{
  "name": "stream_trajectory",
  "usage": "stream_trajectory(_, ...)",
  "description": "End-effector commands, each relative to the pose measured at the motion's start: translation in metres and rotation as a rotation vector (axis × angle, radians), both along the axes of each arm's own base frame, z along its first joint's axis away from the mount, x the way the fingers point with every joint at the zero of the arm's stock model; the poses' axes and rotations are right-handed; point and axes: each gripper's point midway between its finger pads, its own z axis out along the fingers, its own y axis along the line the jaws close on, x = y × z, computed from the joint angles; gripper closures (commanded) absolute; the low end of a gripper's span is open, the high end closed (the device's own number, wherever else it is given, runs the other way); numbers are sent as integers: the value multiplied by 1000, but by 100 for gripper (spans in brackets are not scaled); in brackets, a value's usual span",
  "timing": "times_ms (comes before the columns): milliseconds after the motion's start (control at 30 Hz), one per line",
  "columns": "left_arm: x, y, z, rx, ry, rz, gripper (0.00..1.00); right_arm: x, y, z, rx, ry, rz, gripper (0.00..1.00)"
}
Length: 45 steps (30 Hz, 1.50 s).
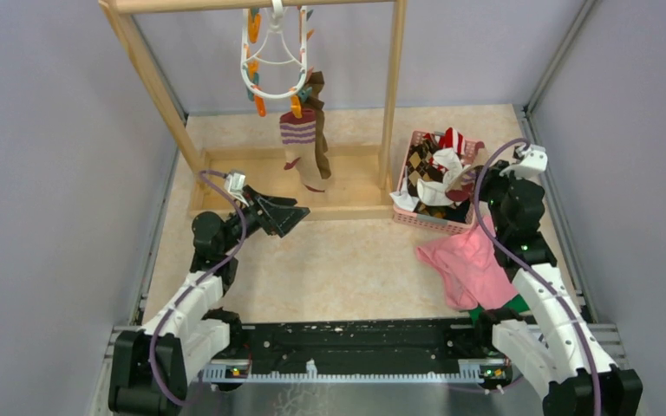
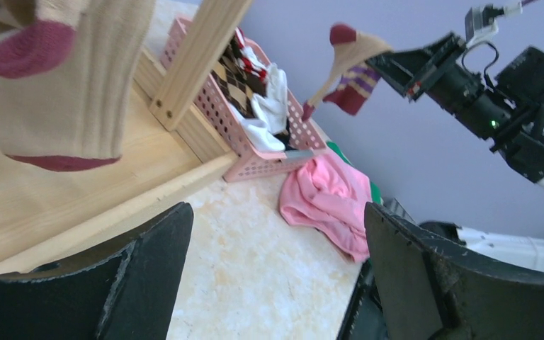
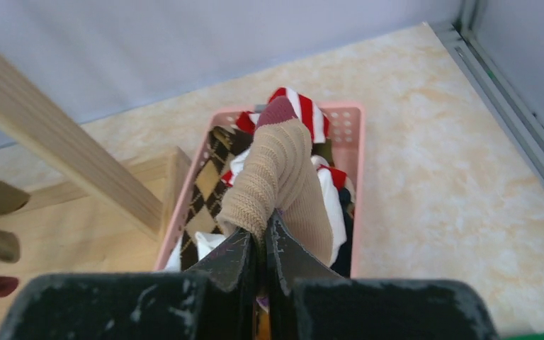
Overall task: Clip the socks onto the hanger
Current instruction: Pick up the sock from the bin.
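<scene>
hanger (image 1: 273,52): 1, at 12 o'clock | socks clipped to it: 2, tan sock (image 1: 297,139) and olive-brown sock (image 1: 321,143) | maroon-toed sock (image 3: 276,177) in right gripper (image 3: 261,230): 1 | pink basket (image 1: 429,224): 1, at 2 o'clock, its heaped socks (image 1: 422,165) uncountable | pink cloth (image 1: 468,264): 1 | green cloth (image 1: 513,304): 1 | wooden rack (image 1: 390,87): 1 | grippers: 2, counting left gripper (image 1: 293,217)
</scene>
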Motion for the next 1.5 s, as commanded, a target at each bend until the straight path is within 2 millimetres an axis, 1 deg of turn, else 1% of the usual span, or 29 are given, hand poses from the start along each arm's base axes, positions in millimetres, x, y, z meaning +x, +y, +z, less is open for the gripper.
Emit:
stream_trajectory(0, -22, -15, 19, -44, -89, -166, 6, -4, 28, 35, -37, -89, 186, 100)
stream_trajectory(133, -34, -25, 28, -65, -143, -231, 10, -5, 56, 50, -11, -102, 342, 100)
stream_trajectory(200, -43, -34, 34, -64, -204, -254, 11, -8, 75, 58, 28, -122, 443, 100)
stream_trajectory(300, -58, -55, 41, -28, -331, -281, 10, -12, 104, 70, 98, -187, 575, 100)
stream_trajectory(367, -70, -70, 45, -4, -412, -312, 10, -17, 125, 73, 112, -213, 645, 100)
stream_trajectory(433, -81, -81, 47, 11, -471, -354, 9, -23, 151, 73, 103, -222, 719, 100)
stream_trajectory(533, -91, -90, 46, 14, -512, -408, 10, -27, 181, 71, 131, -212, 798, 100)
stream_trajectory(600, -95, -94, 45, 10, -525, -435, 14, -28, 200, 67, 174, -189, 846, 100)
stream_trajectory(700, -90, -102, 38, -7, -459, -451, 19, -29, 230, 57, 228, -144, 904, 100)
stream_trajectory(800, -85, -105, 36, -51, -396, -442, 21, -36, 254, 54, 258, -131, 968, 100)
stream_trajectory(867, -81, -103, 33, -78, -354, -409, 21, -38, 263, 54, 282, -130, 985, 100)
stream_trajectory(1067, -52, -97, 11, -85, -146, -250, 19, -38, 274, 58, 379, -125, 996, 100)
stream_trajectory(1100, -49, -97, 8, -86, -120, -241, 19, -39, 275, 60, 394, -125, 1000, 100)
stream_trajectory(1167, -48, -97, 10, -105, -95, -235, 20, -38, 279, 60, 416, -119, 1005, 100)
stream_trajectory(1267, -45, -99, 9, -119, -64, -234, 21, -37, 283, 56, 430, -96, 1010, 100)
stream_trajectory(1400, -38, -99, -6, -101, -18, -207, 22, -40, 285, 57, 446, -96, 1029, 100)
stream_trajectory(1433, -36, -100, -10, -95, -13, -203, 23, -41, 285, 58, 449, -98, 1034, 100)
stream_trajectory(1467, -33, -101, -12, -89, -17, -198, 26, -41, 285, 58, 450, -97, 1037, 100)
